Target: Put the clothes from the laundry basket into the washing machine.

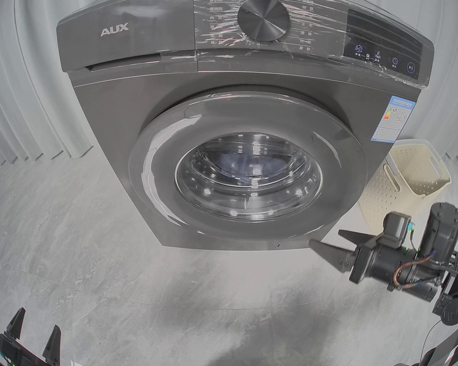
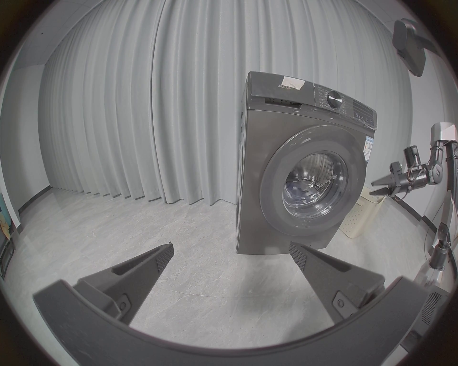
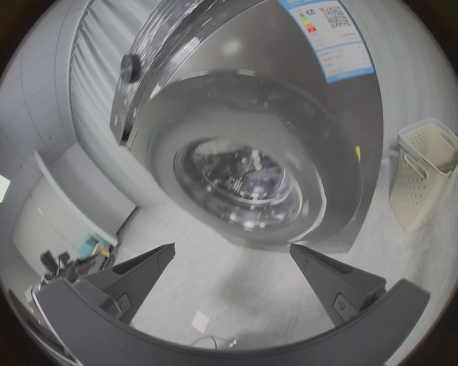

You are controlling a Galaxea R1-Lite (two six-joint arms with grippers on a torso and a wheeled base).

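- The washing machine [image 1: 248, 119] is a grey front-loader standing on the floor, and its round door [image 1: 248, 176] is shut flat against the front.
- There's a bluish patch behind the door glass. Honestly can't tell if that's clothes in the drum or just a reflection.
- The laundry basket [image 1: 410, 186] is cream plastic with little holes. It sits upright on the floor just beside the machine, on the robot's right and a bit further back than the front.
- What I can see of the basket's inside is just its holed wall.
- The right gripper [image 1: 325, 237] hangs in the air low down in front of the machine's right bottom corner, near the basket but not touching anything. Its fingers are spread wide with nothing between them.
- The left gripper [image 1: 38, 320] is way off to the robot's left, low and well apart from the machine. It's also spread open and holding nothing.
- The machine's top panel has a round dial [image 1: 263, 18] under clear plastic film, and there's a blue-edged sticker [image 1: 392, 119] near its right edge.
- Pale grey floor tiles [image 1: 143, 286] are underneath, and a white pleated curtain [image 1: 43, 95] hangs behind.
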